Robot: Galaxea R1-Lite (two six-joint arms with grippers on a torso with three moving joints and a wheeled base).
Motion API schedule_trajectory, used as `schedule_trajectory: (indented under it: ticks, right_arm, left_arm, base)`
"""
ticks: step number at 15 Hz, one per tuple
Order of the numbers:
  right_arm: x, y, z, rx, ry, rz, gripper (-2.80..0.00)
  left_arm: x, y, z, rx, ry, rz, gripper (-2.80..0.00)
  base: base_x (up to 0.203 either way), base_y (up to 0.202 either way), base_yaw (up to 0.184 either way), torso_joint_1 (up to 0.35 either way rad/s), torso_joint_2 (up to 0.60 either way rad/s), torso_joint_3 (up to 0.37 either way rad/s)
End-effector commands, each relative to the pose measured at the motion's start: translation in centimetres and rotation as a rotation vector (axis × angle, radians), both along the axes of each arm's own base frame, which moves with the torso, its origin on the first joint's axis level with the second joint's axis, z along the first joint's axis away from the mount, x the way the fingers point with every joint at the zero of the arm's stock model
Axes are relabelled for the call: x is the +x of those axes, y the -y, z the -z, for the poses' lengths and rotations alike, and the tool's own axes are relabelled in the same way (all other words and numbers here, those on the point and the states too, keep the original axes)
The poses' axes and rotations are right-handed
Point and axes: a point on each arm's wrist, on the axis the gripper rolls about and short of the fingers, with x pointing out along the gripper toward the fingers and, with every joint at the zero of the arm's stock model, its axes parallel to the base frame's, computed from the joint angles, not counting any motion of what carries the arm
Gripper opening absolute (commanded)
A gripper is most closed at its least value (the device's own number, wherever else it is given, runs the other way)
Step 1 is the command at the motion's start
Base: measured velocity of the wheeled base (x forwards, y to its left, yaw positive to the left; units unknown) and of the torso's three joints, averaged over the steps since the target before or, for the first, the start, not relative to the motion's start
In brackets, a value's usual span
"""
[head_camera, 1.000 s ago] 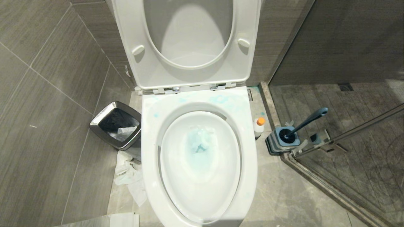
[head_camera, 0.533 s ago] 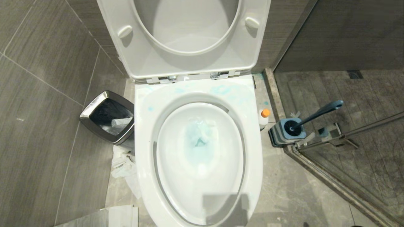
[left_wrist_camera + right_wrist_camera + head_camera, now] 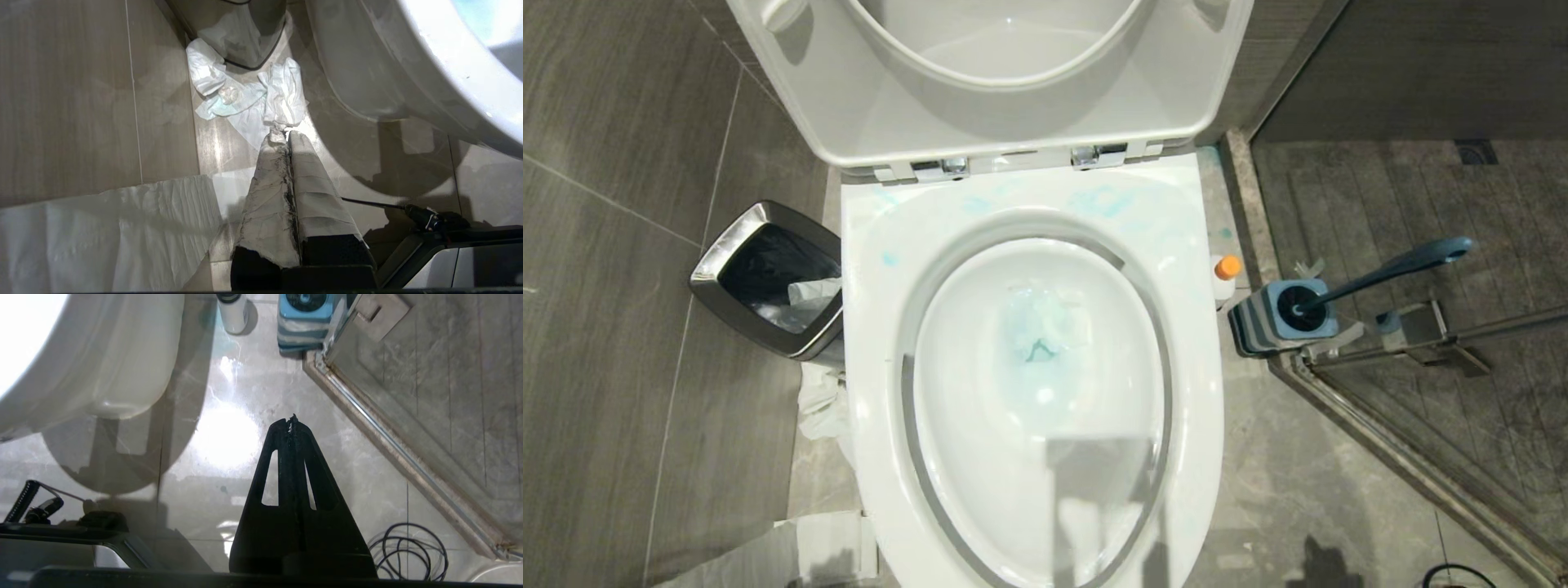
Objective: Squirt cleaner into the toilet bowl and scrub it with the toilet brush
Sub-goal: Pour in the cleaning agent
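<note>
Your head camera tips down and nearer: the large white glossy ceramic toilet bowl (image 3: 874, 343) fills more of the view, its raised lid slips off toward 12 o'clock, nothing itself moves.

A bathroom: a white toilet bowl (image 3: 1033, 384) with raised seat, grey tiled walls and floor (image 3: 1298, 490), a steel-rimmed waste bin (image 3: 768, 282), and a glass shower door (image 3: 1462, 343).
</note>
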Motion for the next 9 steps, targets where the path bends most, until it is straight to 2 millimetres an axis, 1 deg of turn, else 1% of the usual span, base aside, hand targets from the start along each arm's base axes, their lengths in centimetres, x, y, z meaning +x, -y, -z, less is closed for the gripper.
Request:
schedule_trajectory:
  ticks: [1, 6, 9]
  right_arm:
    - [0.01, 0.0, 0.0, 0.0, -0.002, 0.0, -2.8]
    - [0.02, 0.0, 0.03, 0.0, -0.003, 0.0, -2.8]
    - [0.01, 0.0, 0.0, 0.0, -0.002, -0.001, -2.8]
  left_arm:
    - [0.01, 0.0, 0.0, 0.001, -0.001, 0.0, -2.8]
    - [0.01, 0.0, 0.0, -0.001, -0.001, 0.0, -2.8]
    - [0.02, 0.0, 0.04, -0.001, -0.003, 0.0, -2.8]
  base:
    - [0.0, 0.0, 0.0, 0.007, 0.0, -0.193]
    - [0.0, 0.0, 0.0, 0.005, 0.01, -0.193]
    - [0.0, 0.0, 0.0, 0.002, 0.0, -0.062]
